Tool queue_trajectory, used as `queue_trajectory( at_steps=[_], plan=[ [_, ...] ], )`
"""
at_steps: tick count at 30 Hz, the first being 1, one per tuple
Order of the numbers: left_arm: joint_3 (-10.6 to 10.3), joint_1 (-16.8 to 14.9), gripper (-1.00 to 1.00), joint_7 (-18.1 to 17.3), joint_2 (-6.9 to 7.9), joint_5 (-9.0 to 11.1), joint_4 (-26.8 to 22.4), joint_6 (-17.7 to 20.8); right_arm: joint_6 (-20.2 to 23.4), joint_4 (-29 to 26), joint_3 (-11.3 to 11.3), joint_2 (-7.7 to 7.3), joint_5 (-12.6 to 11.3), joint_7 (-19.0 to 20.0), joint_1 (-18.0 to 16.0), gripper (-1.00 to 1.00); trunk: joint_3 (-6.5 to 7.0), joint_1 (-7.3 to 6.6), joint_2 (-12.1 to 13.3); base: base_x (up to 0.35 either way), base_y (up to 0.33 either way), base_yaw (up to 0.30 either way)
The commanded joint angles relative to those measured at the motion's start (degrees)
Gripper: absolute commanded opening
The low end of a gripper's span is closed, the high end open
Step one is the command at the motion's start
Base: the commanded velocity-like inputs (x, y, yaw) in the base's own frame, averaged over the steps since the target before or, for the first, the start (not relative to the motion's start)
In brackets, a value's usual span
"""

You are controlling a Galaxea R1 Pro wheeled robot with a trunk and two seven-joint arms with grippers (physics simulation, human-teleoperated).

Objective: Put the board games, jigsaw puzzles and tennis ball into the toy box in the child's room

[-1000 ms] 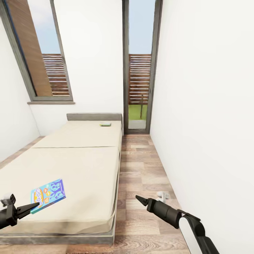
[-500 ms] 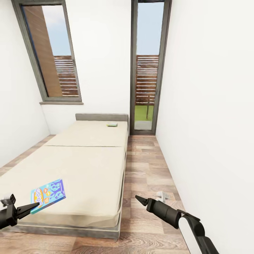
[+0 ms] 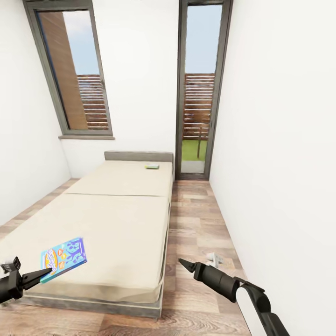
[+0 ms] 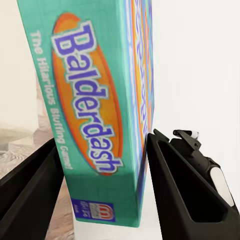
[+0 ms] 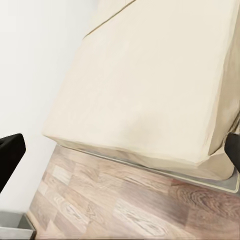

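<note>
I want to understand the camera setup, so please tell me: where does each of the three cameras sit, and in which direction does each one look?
Head view: on the robot's head, facing down the room over the bed; left gripper and right gripper show.
Left wrist view: by the left gripper, facing the Balderdash board game between its fingers.
Right wrist view: by the right gripper, facing the bed's corner and wooden floor; fingertips show.
Shared: the game appears in head and left wrist views.

Matte black, tapering fingers are seen on the left end effector (image 3: 44, 271) and the right end effector (image 3: 183, 263). A rounded black forearm and white elbow shell are shown behind the right one.
</note>
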Motion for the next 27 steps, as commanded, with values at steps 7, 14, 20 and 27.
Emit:
queue_trajectory(
  at_steps=[7,14,20,27],
  plan=[
    [0.0,0.0,-1.00,-0.2,0.00,-0.1,0.0,0.6,0.7,0.0,0.0,0.03,0.0,0.0,0.0,1.00,1.20,-1.55,2.8,0.000,0.000,0.272],
    [0.0,0.0,-1.00,-0.2,0.00,-0.2,0.0,0.6,0.7,0.0,0.0,0.03,0.0,0.0,0.0,1.00,2.46,-3.08,5.6,0.000,0.000,0.289],
    [0.0,0.0,-1.00,-0.2,0.00,-0.2,0.0,0.6,0.8,0.0,0.0,0.05,0.0,0.0,0.0,1.00,3.53,-4.40,8.0,0.000,0.000,0.290],
    [0.0,0.0,-1.00,-0.2,0.00,-0.2,0.0,0.5,0.8,0.0,0.0,0.05,0.1,0.0,0.0,1.00,4.79,-5.94,10.8,0.000,0.000,0.291]
  ],
)
